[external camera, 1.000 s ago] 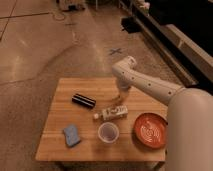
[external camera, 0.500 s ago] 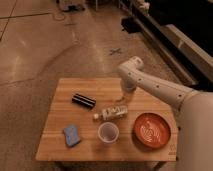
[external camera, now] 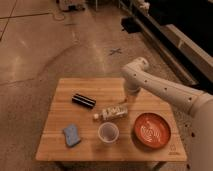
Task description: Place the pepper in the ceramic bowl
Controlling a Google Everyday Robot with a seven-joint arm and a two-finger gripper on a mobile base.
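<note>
The ceramic bowl (external camera: pixel 151 129) is red-orange with pale swirl marks and sits on the right side of the wooden table (external camera: pixel 60 150). It holds nothing that I can see. My white arm reaches in from the right, and its gripper (external camera: pixel 128 100) points down at the table's back middle, just behind the right end of a lying white bottle (external camera: pixel 112 113). The gripper is to the back left of the bowl, not over it. The pepper does not show; the gripper may hide it.
A small white cup (external camera: pixel 108 132) stands in front of the bottle, left of the bowl. A black cylinder (external camera: pixel 83 100) lies at the back left. A blue sponge (external camera: pixel 71 135) lies at the front left. Bare floor surrounds the table.
My arm's elbow and wrist have shifted to the right, toward the bowl's side of the table. The objects on the table have not moved.
</note>
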